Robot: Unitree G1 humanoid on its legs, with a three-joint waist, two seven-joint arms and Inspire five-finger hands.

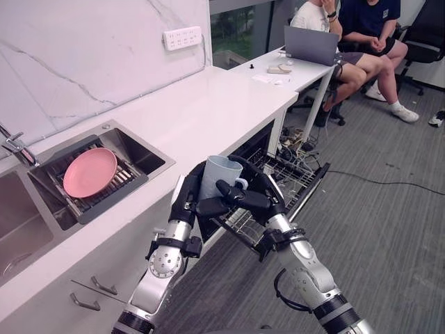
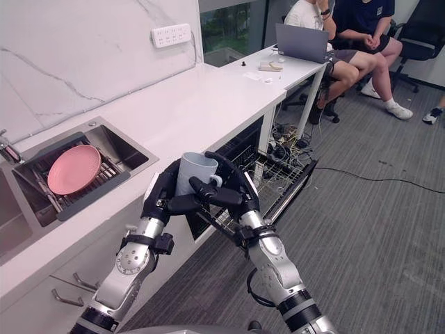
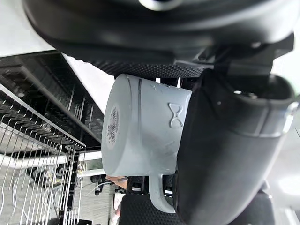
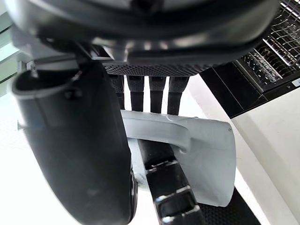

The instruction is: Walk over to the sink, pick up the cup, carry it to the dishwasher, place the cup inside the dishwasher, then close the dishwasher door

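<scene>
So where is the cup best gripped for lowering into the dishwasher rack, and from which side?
By its round wall, from the sides. The cup stands upright, mouth up, near the pulled-out rack, so side holds leave its base free to go down. The left hand and right hand curl round opposite sides; the handle loop looks too small to hook.

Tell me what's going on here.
The robot is holding a pale cup with both hands: the left robot hand and the right robot hand are curled round it, just above the open dishwasher. The cup is not yet in the wire rack, and the door is down. A pink plate lies in the sink.
</scene>
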